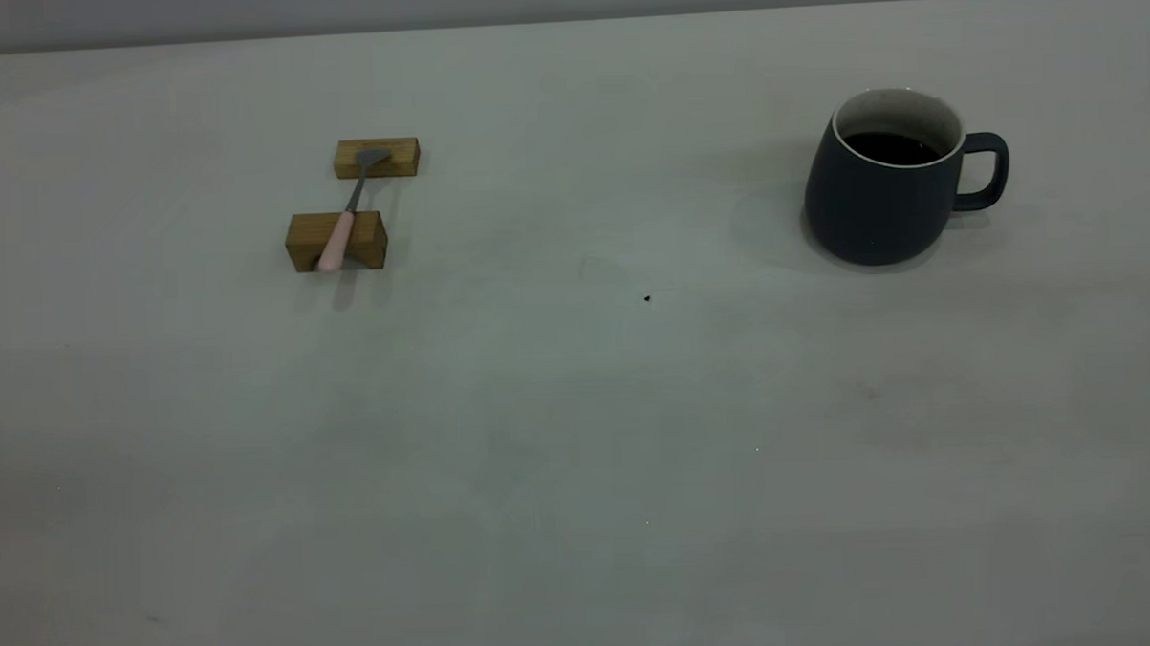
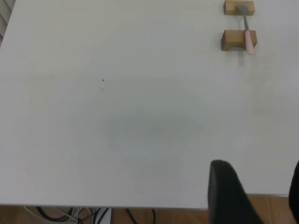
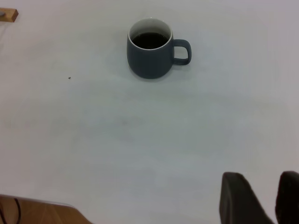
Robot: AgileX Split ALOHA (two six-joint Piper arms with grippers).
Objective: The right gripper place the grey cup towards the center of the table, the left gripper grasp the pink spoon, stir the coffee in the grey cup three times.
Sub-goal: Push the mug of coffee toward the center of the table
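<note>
Your grey cup (image 1: 881,193) of coffee (image 1: 889,148) sits upright far right of the pink spoon (image 1: 346,216), spoon bridging two wooden blocks (image 1: 336,241), both your grippers (image 2: 254,196) (image 3: 264,198) spread apart, gripping nothing, back near the table (image 1: 579,438) edge.

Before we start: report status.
Left gripper and right gripper open, back at table edge. Cup far right, spoon on blocks. Path clear.

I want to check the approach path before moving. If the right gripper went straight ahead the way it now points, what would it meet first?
Probably only the bare pale grey-white table. The right gripper, fingers slightly apart, sits at the table's near edge. The rounded dark slate-grey cup stands ahead but off to one side, so the way looks free; depth is unclear.
</note>
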